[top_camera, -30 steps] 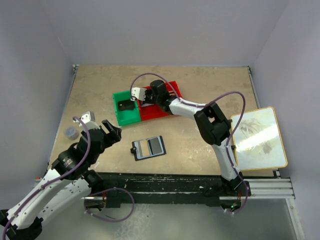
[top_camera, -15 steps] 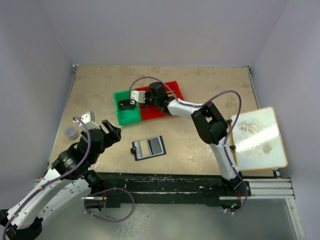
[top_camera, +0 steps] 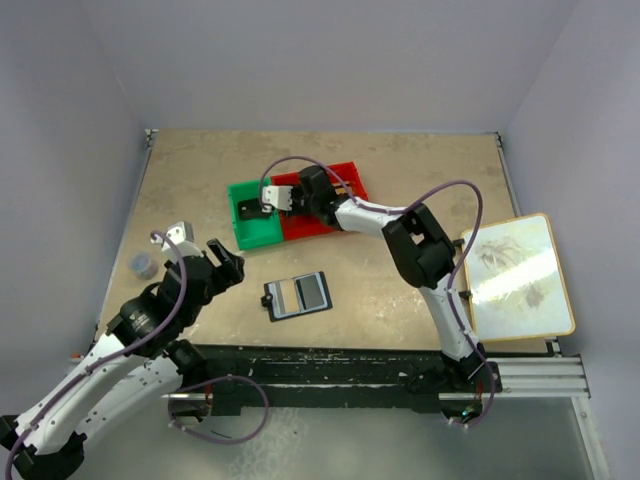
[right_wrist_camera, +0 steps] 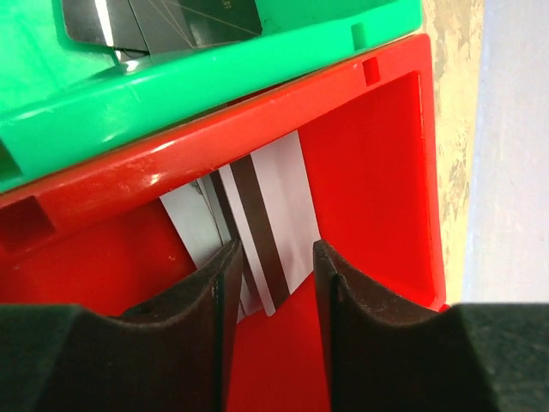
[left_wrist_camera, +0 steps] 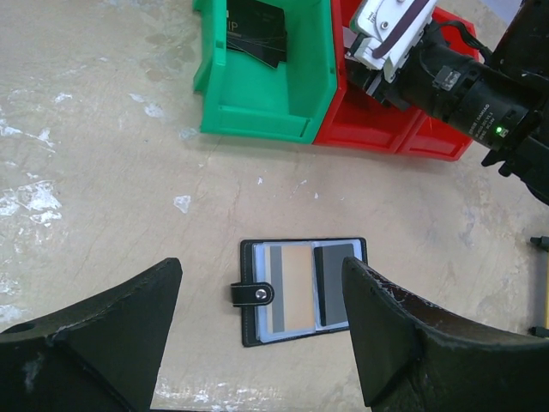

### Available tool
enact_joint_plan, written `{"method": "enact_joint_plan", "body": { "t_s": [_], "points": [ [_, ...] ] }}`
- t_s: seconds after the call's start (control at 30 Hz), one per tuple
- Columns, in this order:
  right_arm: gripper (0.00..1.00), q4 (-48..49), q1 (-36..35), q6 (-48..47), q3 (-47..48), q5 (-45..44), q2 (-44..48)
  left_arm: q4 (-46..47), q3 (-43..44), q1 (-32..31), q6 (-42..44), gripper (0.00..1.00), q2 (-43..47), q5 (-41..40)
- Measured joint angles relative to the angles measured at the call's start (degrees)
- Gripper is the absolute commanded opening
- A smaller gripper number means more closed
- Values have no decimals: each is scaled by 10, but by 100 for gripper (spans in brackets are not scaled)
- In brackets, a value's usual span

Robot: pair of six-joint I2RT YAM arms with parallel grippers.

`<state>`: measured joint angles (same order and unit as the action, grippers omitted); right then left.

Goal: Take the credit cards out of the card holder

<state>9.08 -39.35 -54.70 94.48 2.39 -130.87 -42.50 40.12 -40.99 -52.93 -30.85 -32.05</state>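
Wallet (left_wrist_camera: 251,294): flat, black, open for easy access.
Left gripper (left_wrist_camera: 262,266), right gripper (right_wrist_camera: 276,251): fingers apart.
Silver striped card (right_wrist_camera: 283,197): probably loose in red bin (right_wrist_camera: 377,172).

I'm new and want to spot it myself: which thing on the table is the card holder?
On the tan table, find the green bin beside the red bin near the middle. Toward the near edge from them lies the card holder. Unlike the bins it is flat and black, opened out, with a snap tab on one edge and credit cards tucked inside.
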Motion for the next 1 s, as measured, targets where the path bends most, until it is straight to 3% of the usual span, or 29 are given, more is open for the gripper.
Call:
{"method": "enact_joint_plan", "body": {
  "t_s": [0.23, 0.4, 0.67, 0.8, 1.0],
  "points": [
    [46, -2, 0, 29, -22, 13, 40, 0, 0, 0, 1, 73, -8, 5],
    [49, 13, 0, 101, -45, 10, 104, 0, 0, 0, 1, 74, -9, 7],
    [56, 21, 2, 440, -129, -17, 280, 1, 0, 0, 1, 75, -12, -1],
    [53, 48, 2, 616, -249, -16, 376, 3, 0, 0, 0, 75, -23, -16],
    [55, 32, -30, 783, -373, -29, 413, 12, -6, 0, -1, 75, -33, -45]
  ]
}}
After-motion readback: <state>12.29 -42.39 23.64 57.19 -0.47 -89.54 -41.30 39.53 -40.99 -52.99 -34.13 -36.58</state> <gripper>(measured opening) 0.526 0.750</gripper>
